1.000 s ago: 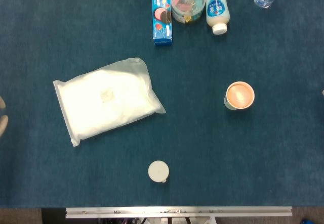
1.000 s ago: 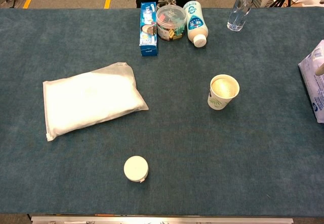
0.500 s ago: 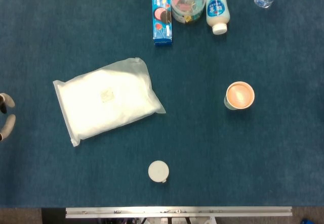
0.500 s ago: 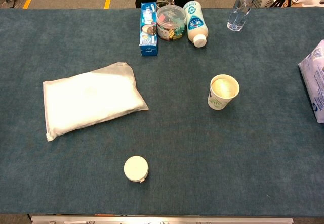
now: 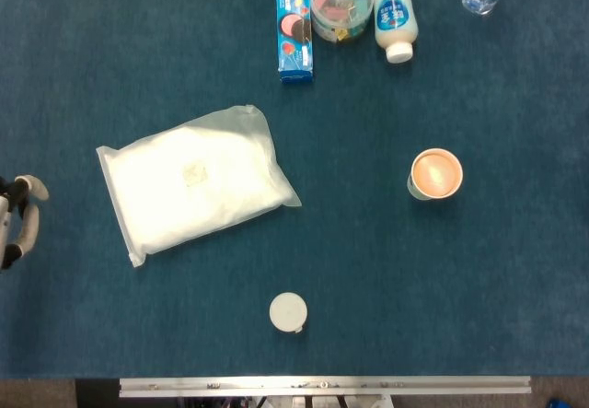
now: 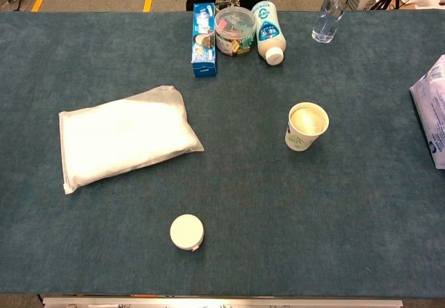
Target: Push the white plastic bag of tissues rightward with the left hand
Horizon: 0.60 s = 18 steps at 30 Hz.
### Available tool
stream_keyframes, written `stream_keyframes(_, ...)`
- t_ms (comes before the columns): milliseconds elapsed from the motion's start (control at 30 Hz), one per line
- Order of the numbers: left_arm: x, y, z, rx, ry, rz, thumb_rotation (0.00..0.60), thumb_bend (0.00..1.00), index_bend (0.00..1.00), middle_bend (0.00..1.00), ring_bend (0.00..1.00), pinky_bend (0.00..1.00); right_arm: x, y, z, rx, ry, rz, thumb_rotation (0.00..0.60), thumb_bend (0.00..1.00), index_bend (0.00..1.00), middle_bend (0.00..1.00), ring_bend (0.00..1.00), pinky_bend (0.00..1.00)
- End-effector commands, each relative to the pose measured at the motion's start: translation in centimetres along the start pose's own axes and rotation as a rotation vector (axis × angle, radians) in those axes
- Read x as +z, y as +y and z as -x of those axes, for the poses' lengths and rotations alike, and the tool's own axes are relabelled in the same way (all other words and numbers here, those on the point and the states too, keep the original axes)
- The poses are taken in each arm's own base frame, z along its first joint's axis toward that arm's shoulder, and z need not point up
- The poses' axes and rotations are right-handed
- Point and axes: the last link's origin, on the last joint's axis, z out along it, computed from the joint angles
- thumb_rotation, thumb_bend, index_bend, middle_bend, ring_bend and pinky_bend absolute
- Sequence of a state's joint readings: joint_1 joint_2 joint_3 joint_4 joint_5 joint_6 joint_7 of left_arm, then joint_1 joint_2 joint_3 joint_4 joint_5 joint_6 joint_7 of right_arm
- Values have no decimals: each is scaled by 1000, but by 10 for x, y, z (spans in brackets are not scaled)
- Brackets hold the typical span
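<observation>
The white plastic bag of tissues lies flat and slightly tilted on the blue table cloth, left of centre; the chest view shows the bag too. My left hand shows only as a few pale fingertips at the far left edge of the head view, level with the bag. The fingertips are apart, hold nothing, and stand a clear gap to the left of the bag's left edge. The chest view does not show this hand. My right hand appears in neither view.
A paper cup with a drink stands right of centre. A small white round lid lies near the front edge. At the back are a blue box, a clear jar, a white bottle and a water bottle. A printed bag lies at the right edge.
My left hand has come further in from the left edge toward the bag. The bag has not moved. A pale tip at the chest view's right edge has gone.
</observation>
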State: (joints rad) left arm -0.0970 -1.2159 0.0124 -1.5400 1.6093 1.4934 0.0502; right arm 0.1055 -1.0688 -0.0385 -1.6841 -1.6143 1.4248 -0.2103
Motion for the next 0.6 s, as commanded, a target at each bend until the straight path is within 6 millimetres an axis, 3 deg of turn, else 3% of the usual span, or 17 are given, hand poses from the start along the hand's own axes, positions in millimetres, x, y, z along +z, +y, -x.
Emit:
stream_keyframes(33, -1, 4, 5, 9, -14, 10, 600, 786, 337, 761, 549, 617, -1, 0, -1, 3, 6, 1, 600, 209, 359, 450, 281, 371)
stream_keyframes(167, 2, 10, 10, 22, -60, 21, 600, 858, 311, 871, 629, 658, 0, 1, -2, 5, 8, 4, 600, 209, 359, 450, 281, 371)
stream_keyframes(400, 13, 27, 19, 26, -193, 57, 600, 978, 307, 976, 726, 737, 0, 2, -3, 9, 12, 5, 600, 209, 359, 450, 281, 371)
stream_keyframes(600, 26, 41, 26, 64, -283, 90, 600, 1000, 311, 1000, 822, 815, -1, 1, -4, 11, 12, 1, 600, 208, 359, 450, 281, 371)
